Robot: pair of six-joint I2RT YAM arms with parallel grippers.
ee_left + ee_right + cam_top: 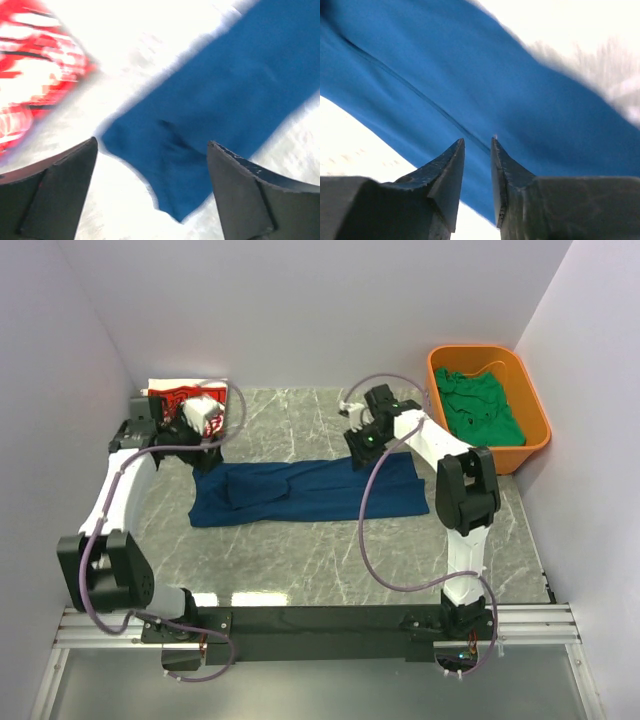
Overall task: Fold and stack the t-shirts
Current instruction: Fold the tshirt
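The navy blue t-shirt point(300, 492) lies on the table, folded into a long strip. My left gripper point(205, 458) hovers over its left end with jaws wide open and empty point(152, 150); a corner of the blue cloth point(200, 130) shows below, between the fingers. My right gripper point(362, 450) hangs over the strip's far right part; its jaws point(477, 142) stand a narrow gap apart with nothing between them, just above the blue cloth point(470, 75). The red t-shirt point(185, 398) lies folded at the back left, also in the left wrist view point(35, 75). The green t-shirt point(480, 408) lies crumpled in the tub.
The orange plastic tub point(535, 430) stands at the back right corner. Pale walls close in the table on the left, back and right. The marble tabletop point(300, 560) runs in front of the blue strip to the arms' base rail.
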